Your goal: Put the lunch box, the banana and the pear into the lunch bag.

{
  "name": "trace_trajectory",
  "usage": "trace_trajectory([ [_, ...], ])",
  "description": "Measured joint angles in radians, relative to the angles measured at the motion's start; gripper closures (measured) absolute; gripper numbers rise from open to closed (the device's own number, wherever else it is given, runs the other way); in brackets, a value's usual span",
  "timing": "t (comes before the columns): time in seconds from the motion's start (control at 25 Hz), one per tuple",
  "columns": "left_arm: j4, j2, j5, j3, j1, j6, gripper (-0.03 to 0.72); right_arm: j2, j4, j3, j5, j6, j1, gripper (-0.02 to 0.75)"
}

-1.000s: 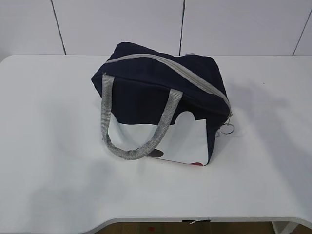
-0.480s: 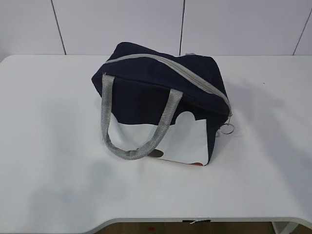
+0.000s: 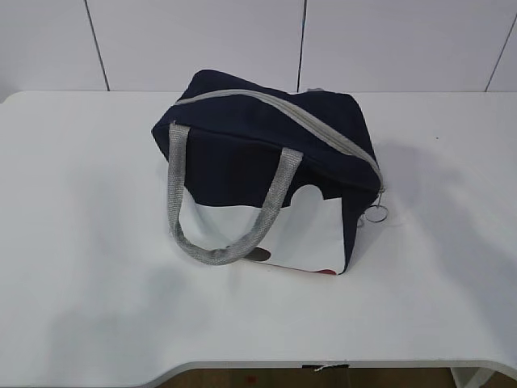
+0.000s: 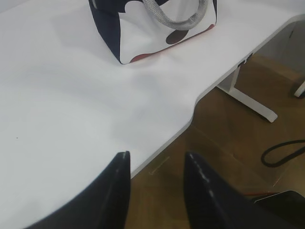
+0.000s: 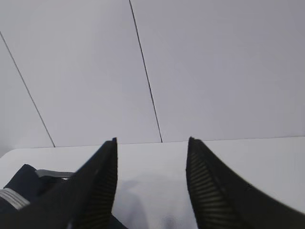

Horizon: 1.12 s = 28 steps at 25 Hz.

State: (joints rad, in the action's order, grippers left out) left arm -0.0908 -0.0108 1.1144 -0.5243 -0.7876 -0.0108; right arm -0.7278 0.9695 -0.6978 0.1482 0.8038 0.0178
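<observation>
The navy and white lunch bag (image 3: 266,153) stands in the middle of the white table (image 3: 81,242). Its grey zipper runs shut across the top, with the ring pull (image 3: 379,213) hanging at the right end. A grey handle (image 3: 218,242) droops down the front. The lunch box, the banana and the pear are out of view. Neither arm shows in the exterior view. My left gripper (image 4: 157,155) is open and empty over the table's front edge, with the lunch bag (image 4: 143,38) far ahead. My right gripper (image 5: 152,140) is open and empty above the table, the lunch bag (image 5: 24,183) at its lower left.
The table's front edge curves inward near the left gripper, with brown floor below. A white table leg (image 4: 248,100) and a black cable (image 4: 281,152) are down there. A white panelled wall (image 5: 214,71) stands behind the table.
</observation>
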Motion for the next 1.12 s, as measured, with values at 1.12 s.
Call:
trace_trajectory([
  [1.12, 0.0, 0.0, 0.0, 0.0, 0.0, 0.0, 0.399, 0.366, -0.716, 0.0, 0.488, -0.568, 0.0, 0.355],
])
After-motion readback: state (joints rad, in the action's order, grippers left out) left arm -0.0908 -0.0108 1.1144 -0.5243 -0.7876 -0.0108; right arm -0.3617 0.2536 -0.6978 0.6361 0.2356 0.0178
